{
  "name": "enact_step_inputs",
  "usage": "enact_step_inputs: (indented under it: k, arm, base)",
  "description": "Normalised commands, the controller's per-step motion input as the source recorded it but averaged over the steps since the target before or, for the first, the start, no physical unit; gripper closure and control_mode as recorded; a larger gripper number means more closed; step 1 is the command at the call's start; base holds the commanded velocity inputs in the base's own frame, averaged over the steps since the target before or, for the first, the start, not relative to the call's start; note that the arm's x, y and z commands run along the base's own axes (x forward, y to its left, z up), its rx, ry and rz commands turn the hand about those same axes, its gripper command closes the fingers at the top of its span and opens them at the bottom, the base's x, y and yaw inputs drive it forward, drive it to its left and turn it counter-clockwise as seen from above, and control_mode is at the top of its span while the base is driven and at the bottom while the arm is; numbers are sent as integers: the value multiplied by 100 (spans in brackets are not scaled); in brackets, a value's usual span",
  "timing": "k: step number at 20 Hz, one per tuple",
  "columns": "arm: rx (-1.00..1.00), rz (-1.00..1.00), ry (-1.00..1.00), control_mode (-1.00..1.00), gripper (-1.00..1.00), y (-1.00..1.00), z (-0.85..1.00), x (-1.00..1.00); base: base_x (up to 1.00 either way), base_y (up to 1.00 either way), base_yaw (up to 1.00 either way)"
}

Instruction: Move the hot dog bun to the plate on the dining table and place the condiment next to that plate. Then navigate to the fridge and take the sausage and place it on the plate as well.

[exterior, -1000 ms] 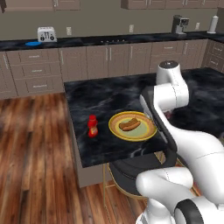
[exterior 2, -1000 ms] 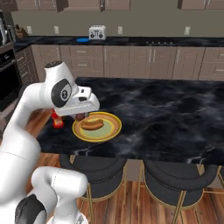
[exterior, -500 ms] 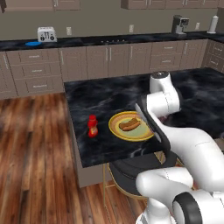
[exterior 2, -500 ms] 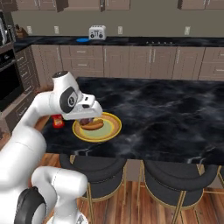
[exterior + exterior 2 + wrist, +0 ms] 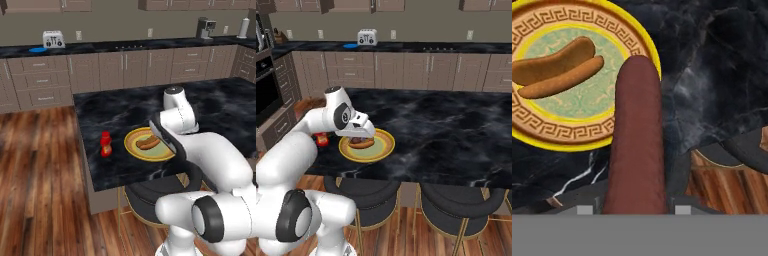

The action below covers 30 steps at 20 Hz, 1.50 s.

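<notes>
A dark brown sausage (image 5: 637, 140) stands up between my fingertips, and my gripper (image 5: 633, 210) is shut on it. Up and to the left of it in the hand view lies the yellow-rimmed plate (image 5: 542, 132) with the hot dog bun (image 5: 557, 67) on it. The sausage's tip hangs over the plate's right rim. In the left base view the plate (image 5: 134, 150) holds the bun (image 5: 148, 143), with the red condiment bottle (image 5: 105, 144) standing just to its left. My hand (image 5: 362, 132) hovers low over the plate (image 5: 376, 152) and bun (image 5: 362, 144).
The plate sits near the front edge of the black marble dining counter (image 5: 446, 135). Dark stools (image 5: 456, 197) stand under that edge. Wood floor (image 5: 40, 165) lies to the left; cabinets and a toaster (image 5: 53, 38) line the back wall.
My arm has folded down and drawn in, which brings the hand with the sausage lower and closer over the plate. The plate, bun and bottle have stayed put.
</notes>
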Motion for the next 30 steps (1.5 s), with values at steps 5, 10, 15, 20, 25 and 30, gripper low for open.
enact_step_inputs:
  k: [5, 10, 15, 20, 25, 30]
  arm:
    - [12, -2, 0, -100, 100, 0, -28, 32]
    - [9, -2, 0, -100, 100, 0, -29, 18]
    - [3, -4, 0, -100, 100, 0, -30, 21]
    - [4, -5, 0, -100, 100, 0, -29, 30]
    - [5, -9, 0, -100, 100, -2, -27, 31]
    - [2, -11, 0, -100, 100, 0, -27, 34]
  base:
    - [0, 0, 0]
    - [0, 0, 0]
    - [0, 0, 0]
    - [0, 0, 0]
    - [0, 0, 0]
    - [0, 0, 0]
